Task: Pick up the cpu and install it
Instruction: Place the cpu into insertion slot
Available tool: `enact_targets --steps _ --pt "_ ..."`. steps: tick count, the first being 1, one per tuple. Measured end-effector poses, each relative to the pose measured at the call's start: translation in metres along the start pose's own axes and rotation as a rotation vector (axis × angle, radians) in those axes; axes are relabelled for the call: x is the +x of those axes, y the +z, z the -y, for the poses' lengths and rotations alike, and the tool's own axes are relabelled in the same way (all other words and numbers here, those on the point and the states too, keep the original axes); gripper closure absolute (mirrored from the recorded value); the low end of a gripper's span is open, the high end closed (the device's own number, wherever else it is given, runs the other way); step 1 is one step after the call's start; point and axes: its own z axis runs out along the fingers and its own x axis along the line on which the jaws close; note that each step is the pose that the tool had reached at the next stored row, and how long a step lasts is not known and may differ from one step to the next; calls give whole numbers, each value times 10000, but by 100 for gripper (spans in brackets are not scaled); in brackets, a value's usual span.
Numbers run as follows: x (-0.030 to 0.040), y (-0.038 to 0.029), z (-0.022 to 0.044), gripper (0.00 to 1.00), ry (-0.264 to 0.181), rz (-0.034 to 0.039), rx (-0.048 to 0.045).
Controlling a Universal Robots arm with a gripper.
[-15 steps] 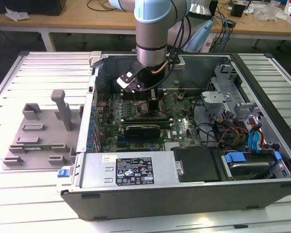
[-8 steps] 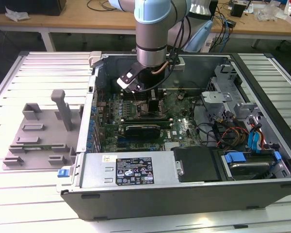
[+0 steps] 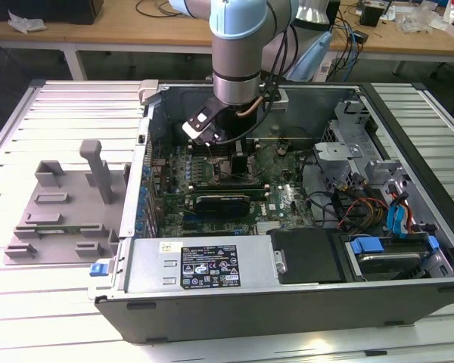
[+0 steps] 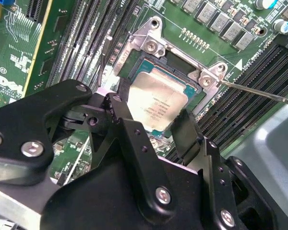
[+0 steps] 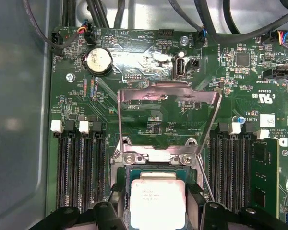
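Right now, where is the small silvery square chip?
In both wrist views the small silvery square cpu lies at the open black socket frame on the green motherboard, beside the raised metal latch plate, by the gripper.

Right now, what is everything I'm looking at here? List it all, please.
table: one, white, slatted, under everything
case: one, black and grey, open, on the table
fixture: one, grey, on the table, at the exterior view's left of the case
motherboard: one, green, inside the case
cpu: one, silvery, at the socket on the motherboard
latch plate: one, silvery, raised open beside the cpu
coin battery: one, silvery, on the motherboard
arm: one, grey and pale blue, reaching into the case
gripper: one, black, over the cpu
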Motion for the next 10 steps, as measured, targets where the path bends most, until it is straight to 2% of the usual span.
enact_targets --steps 2,3,4,8,10 --pt "1 1 0 38 0 -6 0" --pt "0 1 0 32 0 -3 0" --pt "-1 -5 0 32 0 0 2" --pt "-4 -118 -7 32 0 -2 0" --pt "-4 -121 -7 32 0 -4 -2"
